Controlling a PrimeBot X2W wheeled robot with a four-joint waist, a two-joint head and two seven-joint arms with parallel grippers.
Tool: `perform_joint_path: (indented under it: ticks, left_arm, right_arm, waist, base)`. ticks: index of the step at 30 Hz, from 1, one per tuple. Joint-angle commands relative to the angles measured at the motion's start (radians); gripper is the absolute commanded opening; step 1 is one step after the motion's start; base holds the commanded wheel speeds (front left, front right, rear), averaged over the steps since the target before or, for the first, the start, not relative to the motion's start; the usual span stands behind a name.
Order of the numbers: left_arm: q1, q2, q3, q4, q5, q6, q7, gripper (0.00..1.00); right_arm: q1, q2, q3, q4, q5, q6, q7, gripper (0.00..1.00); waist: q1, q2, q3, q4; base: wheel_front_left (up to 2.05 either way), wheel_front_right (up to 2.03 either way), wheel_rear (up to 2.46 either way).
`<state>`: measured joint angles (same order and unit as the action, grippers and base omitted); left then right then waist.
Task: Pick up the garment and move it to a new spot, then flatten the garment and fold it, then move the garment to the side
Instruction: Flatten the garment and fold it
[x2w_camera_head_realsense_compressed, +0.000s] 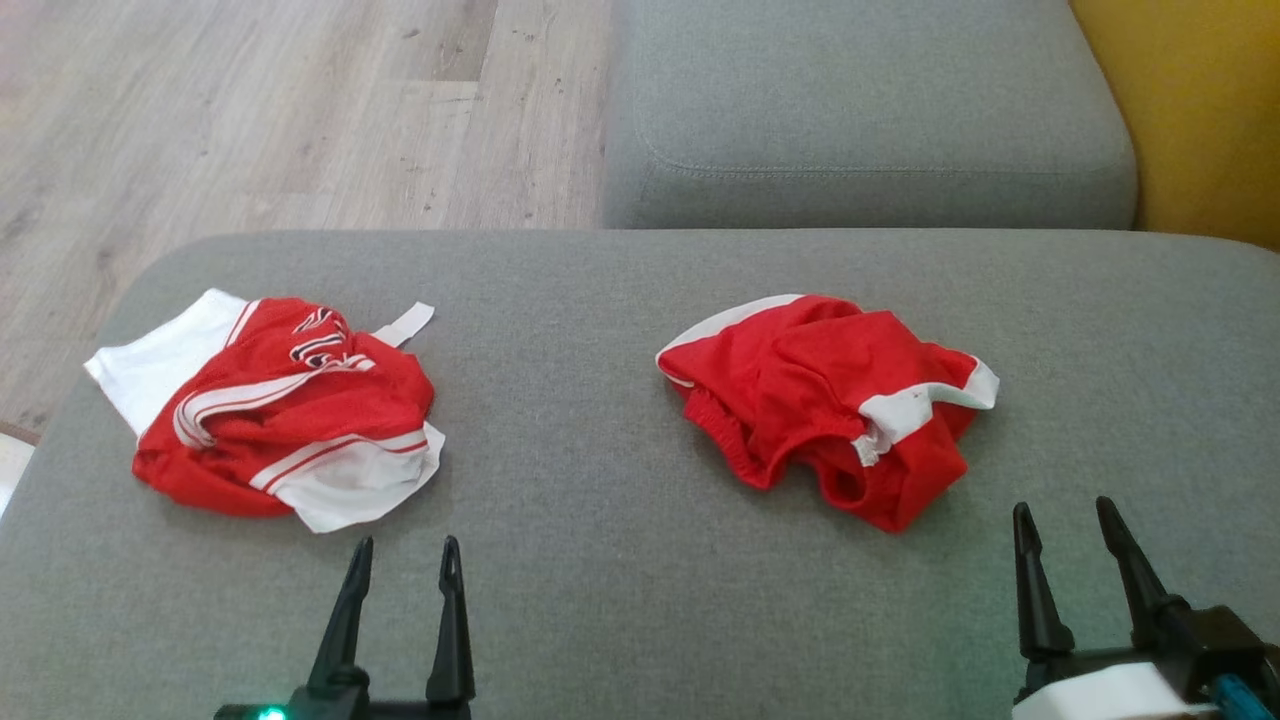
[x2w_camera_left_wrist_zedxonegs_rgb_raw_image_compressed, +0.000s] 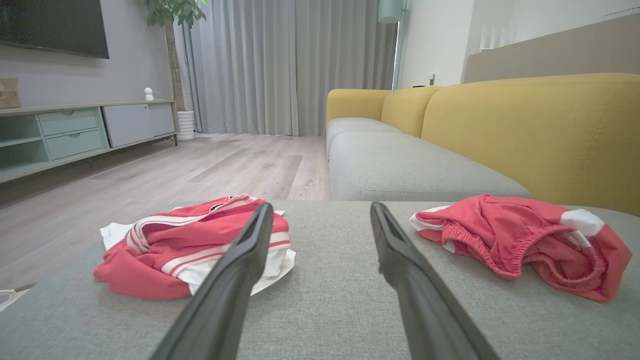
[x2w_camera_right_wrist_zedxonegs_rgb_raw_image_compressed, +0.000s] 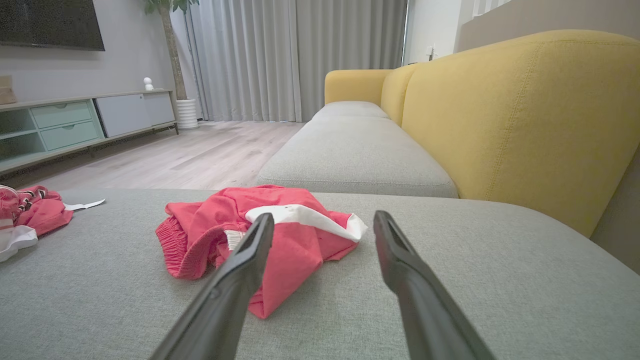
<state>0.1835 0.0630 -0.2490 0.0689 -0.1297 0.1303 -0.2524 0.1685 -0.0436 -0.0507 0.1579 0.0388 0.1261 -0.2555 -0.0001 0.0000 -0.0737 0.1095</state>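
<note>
Step 1: pick up the garment
The garment (x2w_camera_head_realsense_compressed: 285, 405) lies crumpled at 10 o'clock on the grey cushion (x2w_camera_head_realsense_compressed: 600, 580), just ahead of our left gripper (x2w_camera_head_realsense_compressed: 406, 548). That gripper and the right gripper (x2w_camera_head_realsense_compressed: 1062, 508) stand open and empty. We should pinch a raised fold, avoiding the red garment (x2w_camera_head_realsense_compressed: 830, 400) with white bands at 2 o'clock.

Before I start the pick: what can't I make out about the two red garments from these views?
- Head view: the garment is crumpled, and its folds hide most of the lettering, so it is unreadable.
- Right wrist view: the garment is cut off by the left edge.
- Left wrist view: the left gripper has one finger across part of the garment.
- The other red garment: bunched folds hide its full shape.
</note>
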Motion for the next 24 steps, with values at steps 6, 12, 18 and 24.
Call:
perform_joint_path:
  ticks: [6,12,18,24]
  left_arm:
    - [-0.033,-0.012,0.043,-0.034,0.028,-0.020,-0.009,1.00]
    - [-0.034,-0.013,0.037,-0.030,0.030,-0.022,-0.009,1.00]
    - [-0.037,-0.013,0.041,-0.023,0.022,-0.018,-0.009,1.00]
    - [-0.034,-0.013,0.043,-0.020,0.010,-0.011,-0.009,1.00]
  right_arm:
    - [-0.027,-0.007,0.022,-0.028,-0.002,0.005,-0.006,1.00]
    - [-0.025,-0.007,0.027,-0.026,0.004,0.005,-0.006,1.00]
    - [-0.023,-0.007,0.039,-0.033,0.005,0.005,-0.006,1.00]
    - [-0.023,-0.007,0.055,-0.036,0.003,0.005,-0.006,1.00]
  waist:
    - [0.0001,0.0000,-0.008,0.000]
    - [0.0001,0.0000,-0.012,-0.002]
    - [0.0001,0.0000,-0.013,-0.010]
    - [0.0001,0.0000,-0.014,-0.028]
  base:
    - [0.00,0.00,0.00]
    - [0.00,0.00,0.00]
    - [0.00,0.00,0.00]
    - [0.00,0.00,0.00]
